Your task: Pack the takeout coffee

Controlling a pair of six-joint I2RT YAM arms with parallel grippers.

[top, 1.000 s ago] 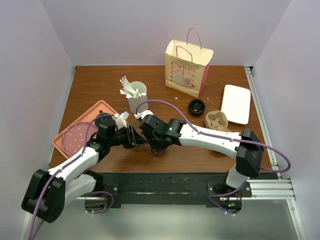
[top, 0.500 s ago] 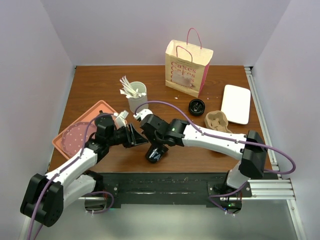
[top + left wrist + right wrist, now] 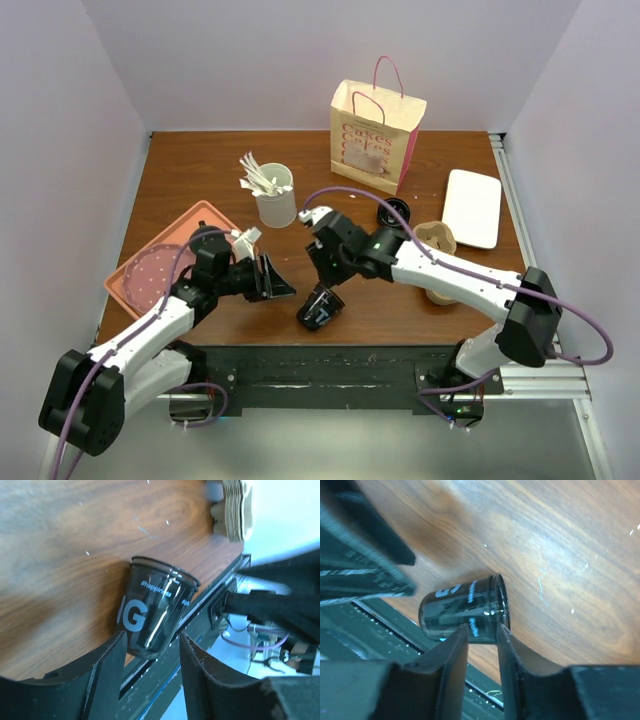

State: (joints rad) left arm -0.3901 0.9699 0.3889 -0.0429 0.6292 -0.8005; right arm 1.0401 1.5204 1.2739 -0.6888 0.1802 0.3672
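Near the table's (image 3: 200, 170) front edge, the cup (image 3: 320, 307) is lying on its side. The right gripper (image 3: 481, 630) is hovering over it, narrowly parted, holding nothing; the left gripper (image 3: 151, 639) is facing it, partly open, empty.

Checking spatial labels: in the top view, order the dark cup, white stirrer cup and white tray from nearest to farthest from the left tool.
1. dark cup, on its side, just right of the left tool.
2. white stirrer cup, farther back on the table.
3. white tray, far right edge.
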